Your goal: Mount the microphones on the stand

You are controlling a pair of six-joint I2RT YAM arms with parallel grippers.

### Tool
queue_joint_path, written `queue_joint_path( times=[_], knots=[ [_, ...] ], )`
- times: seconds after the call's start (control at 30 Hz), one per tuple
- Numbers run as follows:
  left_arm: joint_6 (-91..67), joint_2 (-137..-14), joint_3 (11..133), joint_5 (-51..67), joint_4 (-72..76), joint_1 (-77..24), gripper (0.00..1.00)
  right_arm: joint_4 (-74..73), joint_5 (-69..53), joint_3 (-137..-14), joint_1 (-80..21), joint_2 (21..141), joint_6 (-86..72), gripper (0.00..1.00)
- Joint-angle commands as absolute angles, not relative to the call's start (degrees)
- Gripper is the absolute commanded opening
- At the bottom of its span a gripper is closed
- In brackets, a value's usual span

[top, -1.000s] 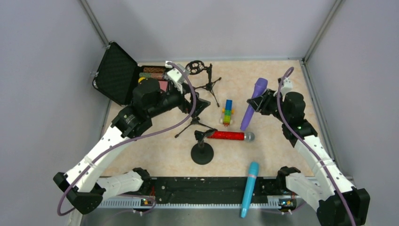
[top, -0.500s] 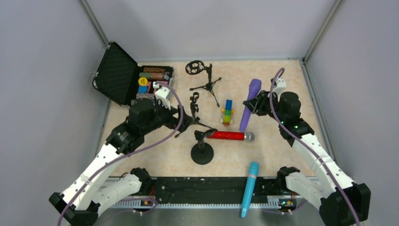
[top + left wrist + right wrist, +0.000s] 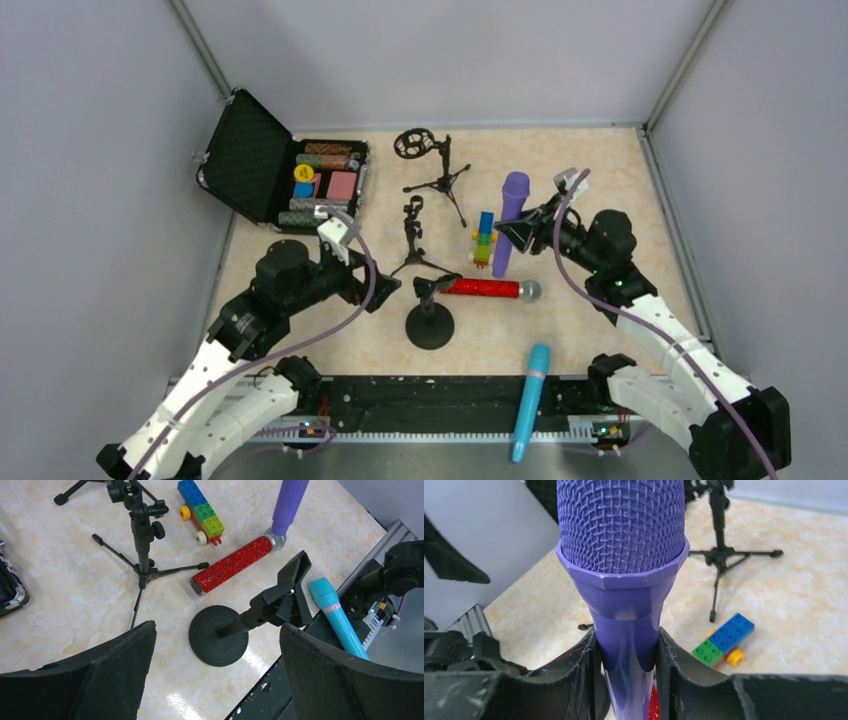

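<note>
Purple microphone [image 3: 513, 196] gripped by right hand [image 3: 521, 232], block toy [image 3: 484, 238] just beside

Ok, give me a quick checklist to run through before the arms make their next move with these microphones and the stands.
1. Right gripper clamped on purple microphone: ok, held just below its head.
2. Left gripper open and empty: ok.
3. Round-base stand upright, its clip free: ok.
4. Red microphone on a stand: not ok, it lies on the table.
5. Cyan microphone on a stand: not ok, it lies at the near edge.
6. Purple microphone's tail clear of the red microphone: cannot tell.
</note>
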State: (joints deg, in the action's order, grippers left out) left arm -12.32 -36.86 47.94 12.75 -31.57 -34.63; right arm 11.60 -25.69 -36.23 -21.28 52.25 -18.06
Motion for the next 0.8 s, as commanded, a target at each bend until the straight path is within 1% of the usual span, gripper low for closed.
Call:
queue_joint_path(
  times=[0.0, 0.07, 0.2, 0.33, 0.53, 0.77],
  knots=[
    [-9.0, -33.7, 46.0, 17.7, -27.7, -34.5, 0.97, 31.7, -34.4, -32.0, -22.0, 48.4, -18.7, 0.00],
    [-6.3, -32.6, 44.6, 22.2, -25.5, -34.5, 0.96, 36.4, -35.6, -30.2, -22.0, 47.6, -19.0, 0.00],
    [-2.7, -30.5, 41.7, 26.8, -20.9, -34.5, 0.96, 39.4, -38.6, -29.7, -22.0, 47.3, -19.0, 0.00],
    [2.7, -28.5, 38.3, 33.7, -14.8, -34.5, 0.94, 44.8, -41.8, -28.6, -22.0, 47.4, -20.5, 0.00],
    [5.8, -26.7, 33.1, 38.8, -4.9, -34.6, 0.93, 57.0, -45.2, -25.3, -22.3, 47.3, -24.2, 0.00],
    [6.1, -29.2, 31.1, 41.4, 2.4, -34.5, 0.93, 58.5, -46.6, -25.2, -24.4, 48.1, -23.4, 0.00]
  ],
)
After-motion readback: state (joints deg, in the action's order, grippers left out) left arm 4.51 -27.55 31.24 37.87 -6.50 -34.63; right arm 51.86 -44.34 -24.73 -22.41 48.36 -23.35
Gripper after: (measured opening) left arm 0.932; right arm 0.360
